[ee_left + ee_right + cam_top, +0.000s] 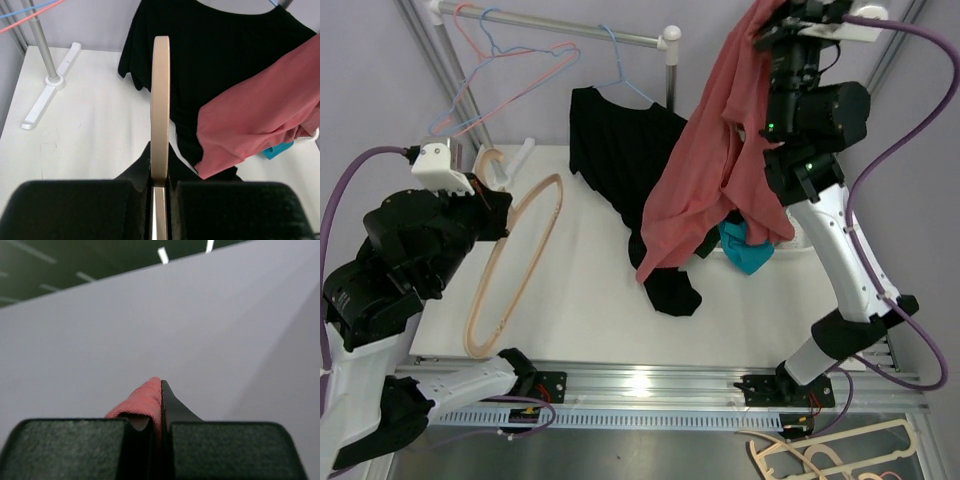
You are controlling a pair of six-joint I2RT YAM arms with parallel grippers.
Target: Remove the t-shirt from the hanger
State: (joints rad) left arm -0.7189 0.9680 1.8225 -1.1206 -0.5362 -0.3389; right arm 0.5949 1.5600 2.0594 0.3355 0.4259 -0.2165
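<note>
The salmon-pink t-shirt (710, 170) hangs free in the air at the right, pinched by its upper edge in my right gripper (775, 25), which is raised high near the rack's end. In the right wrist view a fold of the t-shirt (142, 402) sits between the shut jaws of my right gripper (160, 410). The wooden hanger (558, 200) is bare and slants down over the table's left side. My left gripper (495, 205) is shut on it. The left wrist view shows the hanger (161, 100) edge-on in my left gripper (160, 180), with the t-shirt (255, 125) to its right.
A black shirt (620, 150) hangs on a blue wire hanger (620, 70) from the rack rail (570, 35), its hem lying on the white table (580, 310). Pink and blue wire hangers (490, 60) hang at the left. A teal cloth (750, 250) lies under the t-shirt.
</note>
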